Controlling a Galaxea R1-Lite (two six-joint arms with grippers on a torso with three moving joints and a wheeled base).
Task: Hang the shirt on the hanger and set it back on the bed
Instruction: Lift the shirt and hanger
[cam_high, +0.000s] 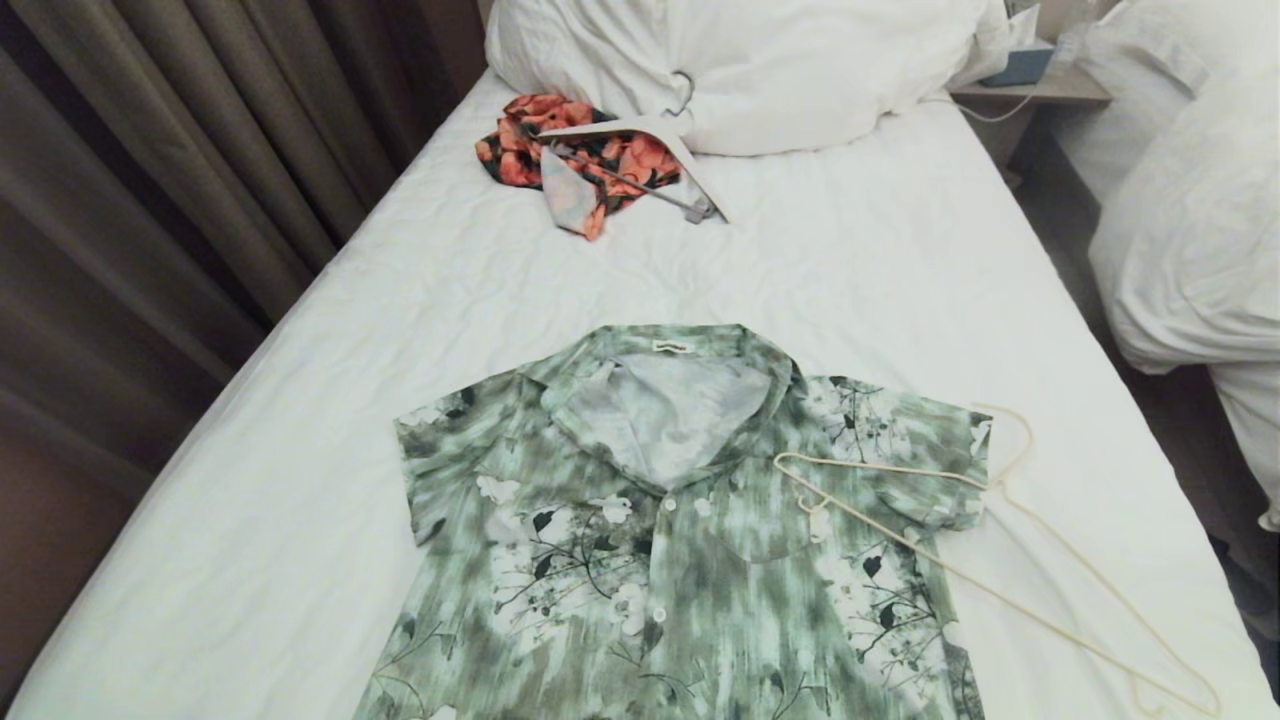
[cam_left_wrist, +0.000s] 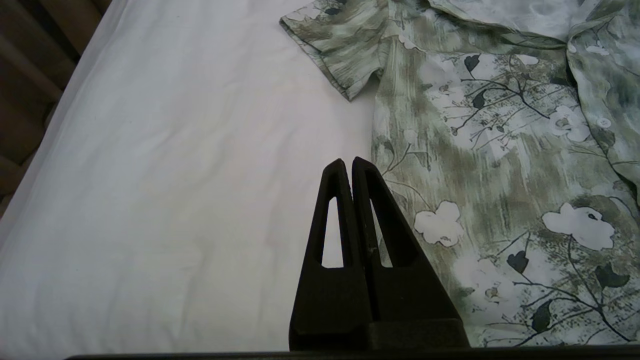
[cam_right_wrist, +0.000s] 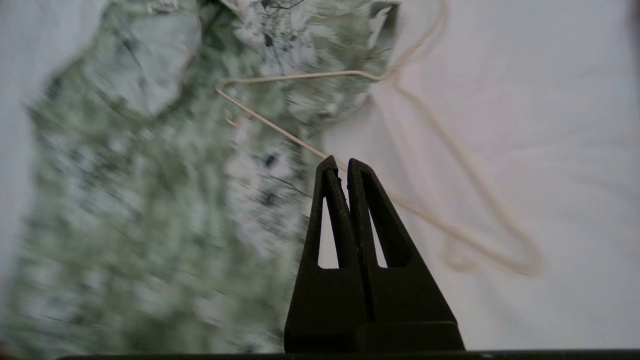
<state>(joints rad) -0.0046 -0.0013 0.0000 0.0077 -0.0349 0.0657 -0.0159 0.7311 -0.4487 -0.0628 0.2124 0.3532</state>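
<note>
The shirt (cam_high: 680, 530) is lying flat on the bed (cam_high: 300, 480), the hanger (cam_high: 905, 480) resting across its right shoulder and trailing off onto the sheet. The right gripper (cam_right_wrist: 340, 161), fingers pressed together and holding nothing, is hovering just short of the hanger's long wire, nearer than the left gripper (cam_left_wrist: 346, 161), likewise closed, empty.

We find only one piece of writing: a small pale label (cam_high: 672, 347) sewn inside the back of the collar of the shirt (cam_high: 690, 560), seen from the head view. It carries dark lettering, but we cannot make out the words. Nothing else bears any text, number or sign.
</note>
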